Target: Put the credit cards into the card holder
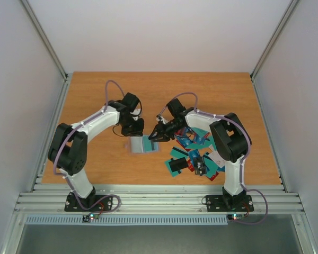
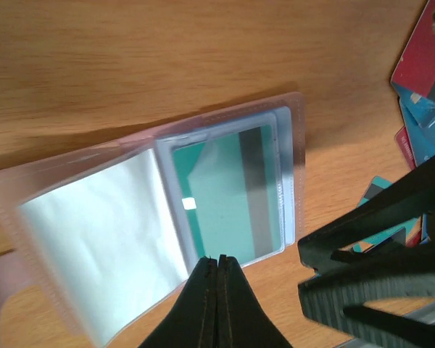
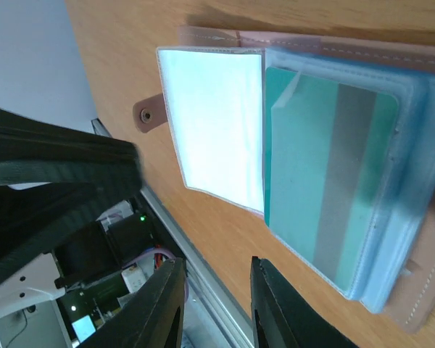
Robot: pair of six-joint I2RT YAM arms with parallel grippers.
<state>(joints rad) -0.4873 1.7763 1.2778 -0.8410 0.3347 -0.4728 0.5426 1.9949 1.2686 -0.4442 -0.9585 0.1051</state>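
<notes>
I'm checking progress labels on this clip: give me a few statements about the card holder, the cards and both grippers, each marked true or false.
1. The card holder lies open on the table. True.
2. A teal card with a dark stripe sits inside one clear sleeve. True.
3. The right gripper grips a red card. False: its jaws stand apart with nothing between them.
4. The left gripper is wide open. False: its fingers are shut together at the holder's edge.
5. The loose cards lie piled on the right arm's side. True.
</notes>
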